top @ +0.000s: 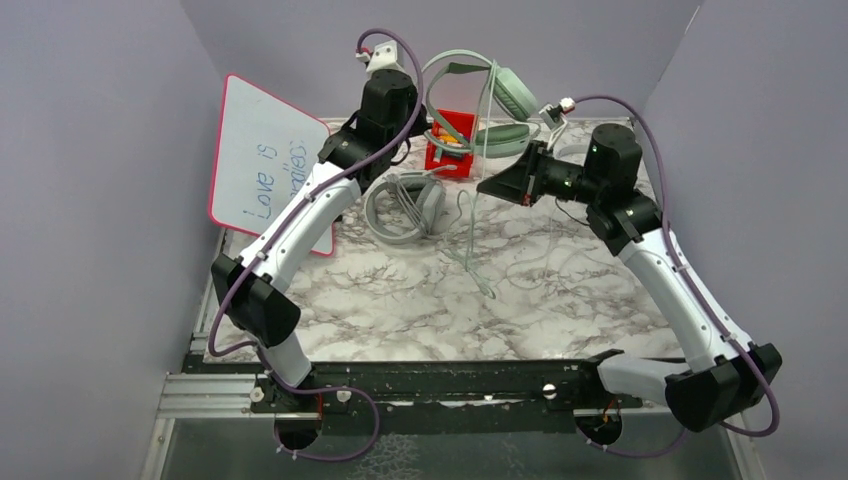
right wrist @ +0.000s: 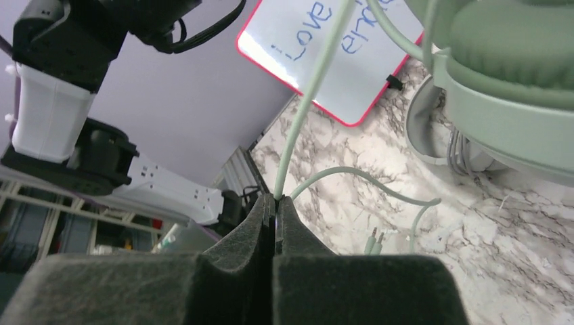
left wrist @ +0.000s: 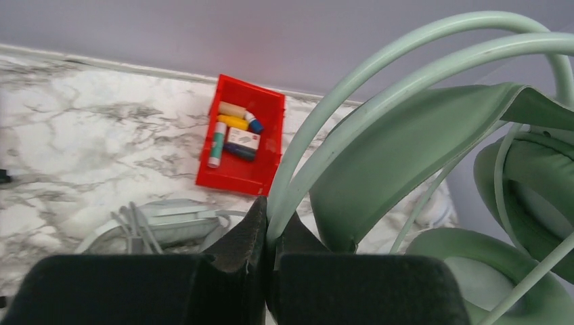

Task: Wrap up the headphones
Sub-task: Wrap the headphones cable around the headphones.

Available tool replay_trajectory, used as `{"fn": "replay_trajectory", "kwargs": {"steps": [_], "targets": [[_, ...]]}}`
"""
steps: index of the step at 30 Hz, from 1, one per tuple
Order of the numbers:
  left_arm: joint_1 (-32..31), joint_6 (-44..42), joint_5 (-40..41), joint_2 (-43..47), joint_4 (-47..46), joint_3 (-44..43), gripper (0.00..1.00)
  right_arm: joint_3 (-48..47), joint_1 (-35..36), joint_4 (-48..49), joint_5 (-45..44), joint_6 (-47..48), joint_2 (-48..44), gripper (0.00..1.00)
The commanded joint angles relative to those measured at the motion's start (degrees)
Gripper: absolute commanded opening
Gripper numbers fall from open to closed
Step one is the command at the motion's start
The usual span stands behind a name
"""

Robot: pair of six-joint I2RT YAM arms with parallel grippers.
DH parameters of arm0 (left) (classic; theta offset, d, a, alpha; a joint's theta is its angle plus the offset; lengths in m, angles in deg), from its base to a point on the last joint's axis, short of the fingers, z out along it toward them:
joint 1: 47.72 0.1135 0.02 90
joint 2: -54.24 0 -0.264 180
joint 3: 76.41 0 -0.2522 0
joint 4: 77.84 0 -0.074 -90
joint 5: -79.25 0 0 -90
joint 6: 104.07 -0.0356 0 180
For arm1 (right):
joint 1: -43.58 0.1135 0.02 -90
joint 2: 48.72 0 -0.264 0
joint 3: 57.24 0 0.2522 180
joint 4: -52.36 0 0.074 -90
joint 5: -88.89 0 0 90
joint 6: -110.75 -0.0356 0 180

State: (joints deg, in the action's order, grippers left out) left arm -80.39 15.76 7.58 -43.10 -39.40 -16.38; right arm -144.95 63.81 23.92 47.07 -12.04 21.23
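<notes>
The mint-green headset [top: 505, 95] hangs in the air over the back of the table. My left gripper [top: 428, 112] is shut on its thin headband wires [left wrist: 318, 128], with the ear cups [left wrist: 535, 183] to the right. My right gripper [top: 492, 186] is shut on its thin mint cable [right wrist: 311, 95]. The cable [top: 468, 235] loops down to the marble, its two plugs [right wrist: 376, 238] lying there. The grey-white headset [top: 405, 205] lies flat below, cable bundled on it [left wrist: 156, 220]. A small white headset [top: 572, 150] shows partly behind my right arm.
A red bin [top: 452, 160] of markers stands at the back centre, also in the left wrist view [left wrist: 233, 181]. A pink-rimmed whiteboard [top: 262, 165] leans on the left wall. Grey walls close in the left, back and right sides.
</notes>
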Motion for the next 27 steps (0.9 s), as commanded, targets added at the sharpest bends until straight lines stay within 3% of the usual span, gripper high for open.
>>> {"fn": "replay_trajectory", "kwargs": {"steps": [1, 7, 15, 20, 23, 27], "targets": [[-0.2, 12.4, -5.3, 5.7, -15.0, 2.1, 0.00, 7.4, 1.2, 13.5, -8.3, -5.0, -6.2, 0.05], [-0.2, 16.1, -13.1, 8.5, -20.0, 2.9, 0.00, 14.8, 1.2, 18.3, -8.1, -4.8, -7.5, 0.37], [-0.2, 16.4, -18.2, 10.5, -16.4, -1.3, 0.00, 19.7, -1.3, 12.1, -11.7, 4.6, -10.7, 0.76], [-0.2, 16.2, -19.6, 11.6, -13.3, -3.8, 0.00, 22.1, -11.4, 11.3, -8.6, 9.5, -9.2, 0.80], [-0.2, 16.7, -19.9, 12.7, -12.4, -3.9, 0.00, 25.7, -13.5, 20.3, -4.7, 10.3, -8.5, 0.82], [-0.2, 16.9, -19.5, 14.0, -12.0, -3.3, 0.00, 28.6, -13.0, 33.3, 10.5, 8.6, -5.8, 0.83]]}}
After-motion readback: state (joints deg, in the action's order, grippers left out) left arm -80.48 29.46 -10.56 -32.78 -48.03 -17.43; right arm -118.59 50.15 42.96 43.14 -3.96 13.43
